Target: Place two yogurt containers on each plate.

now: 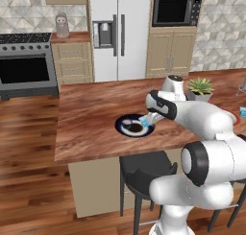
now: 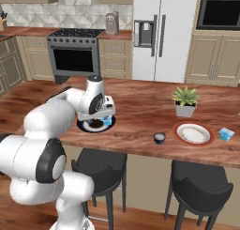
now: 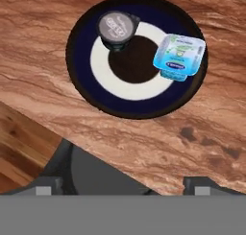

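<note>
Jaws spread wide and empty, our gripper (image 3: 122, 183) hung above the navy plate (image 3: 84, 92) on the wooden table (image 3: 202, 133). Beyond the fingertips we saw a dark round yogurt (image 3: 116, 28) and a light blue yogurt (image 3: 178, 55) resting on that plate. Well off to one side lay the red-rimmed plate (image 2: 178, 131), another dark cup (image 2: 159, 138) near it and a second blue cup (image 2: 226, 134) just past it.
</note>
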Robot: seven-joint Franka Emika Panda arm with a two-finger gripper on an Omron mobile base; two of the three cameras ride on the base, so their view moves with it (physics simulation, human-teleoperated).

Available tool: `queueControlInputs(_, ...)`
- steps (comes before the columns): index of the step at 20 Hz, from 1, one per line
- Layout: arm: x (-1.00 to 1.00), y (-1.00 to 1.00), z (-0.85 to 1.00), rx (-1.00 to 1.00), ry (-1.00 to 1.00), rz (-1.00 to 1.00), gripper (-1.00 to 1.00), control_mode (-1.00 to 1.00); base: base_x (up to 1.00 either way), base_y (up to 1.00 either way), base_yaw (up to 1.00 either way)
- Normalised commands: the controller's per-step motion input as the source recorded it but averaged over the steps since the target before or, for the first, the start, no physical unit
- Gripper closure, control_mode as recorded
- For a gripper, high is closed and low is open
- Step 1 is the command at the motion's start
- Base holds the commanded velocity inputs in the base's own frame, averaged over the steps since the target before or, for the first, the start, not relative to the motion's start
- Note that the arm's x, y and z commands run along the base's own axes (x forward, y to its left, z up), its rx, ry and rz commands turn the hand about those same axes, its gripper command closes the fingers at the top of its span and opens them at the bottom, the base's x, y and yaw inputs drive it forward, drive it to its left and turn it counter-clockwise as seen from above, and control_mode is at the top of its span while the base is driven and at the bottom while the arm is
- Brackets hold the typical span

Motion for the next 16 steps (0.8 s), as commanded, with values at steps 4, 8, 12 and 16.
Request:
queueControlInputs(4,-0.55,-0.16,0.24,0.00,0.00,-0.10,-1.00,-1.00,0.00,0.00,0.00)
queueControlInputs(8,-0.47,0.00,0.05,0.00,-0.01,-0.01,-1.00,-1.00,0.00,0.00,0.00)
queueControlInputs(12,-0.25,0.00,0.00,0.00,0.02,0.00,-1.00,-1.00,0.00,0.00,0.00)
queueControlInputs(16,0.00,0.00,0.00,0.00,0.04,0.00,-1.00,1.00,0.00,0.00,0.00)
